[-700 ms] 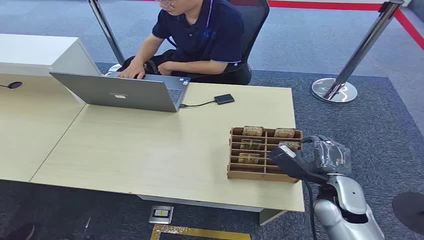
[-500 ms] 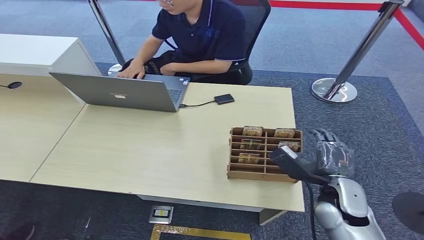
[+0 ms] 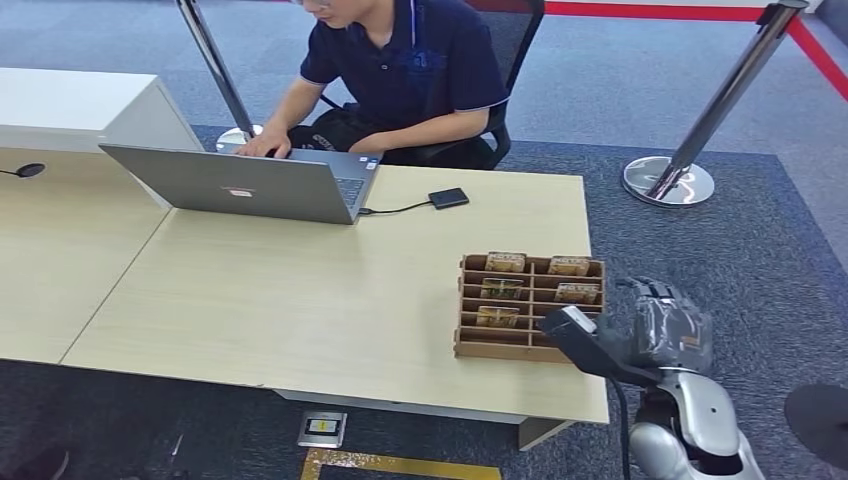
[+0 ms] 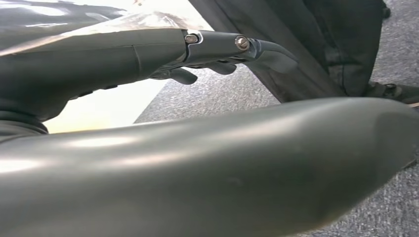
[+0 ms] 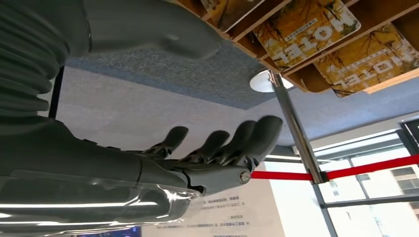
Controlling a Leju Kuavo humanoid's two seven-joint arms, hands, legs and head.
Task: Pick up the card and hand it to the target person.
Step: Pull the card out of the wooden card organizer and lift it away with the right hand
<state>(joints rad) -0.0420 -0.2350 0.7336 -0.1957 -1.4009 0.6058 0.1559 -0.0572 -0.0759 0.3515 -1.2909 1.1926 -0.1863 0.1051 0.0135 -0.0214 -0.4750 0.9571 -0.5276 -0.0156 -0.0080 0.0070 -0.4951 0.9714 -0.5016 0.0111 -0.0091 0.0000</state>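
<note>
A wooden card rack stands near the table's right front corner and holds several yellow-brown cards. In the right wrist view the cards read "MOTEL". My right hand hovers off the table's right edge, beside the rack's front right corner. Its thumb and fingers are apart and hold nothing. My left hand hangs low with its fingers stretched out, also holding nothing. A person in a dark polo shirt sits at the table's far side, typing.
A grey laptop and a small black drive lie on the light wooden table. Stanchion posts stand behind, one base at the right on the carpet. A white cabinet is at the far left.
My right hand has drawn back from the rack's right side, toward me and lower. The person has leaned slightly to the side.
</note>
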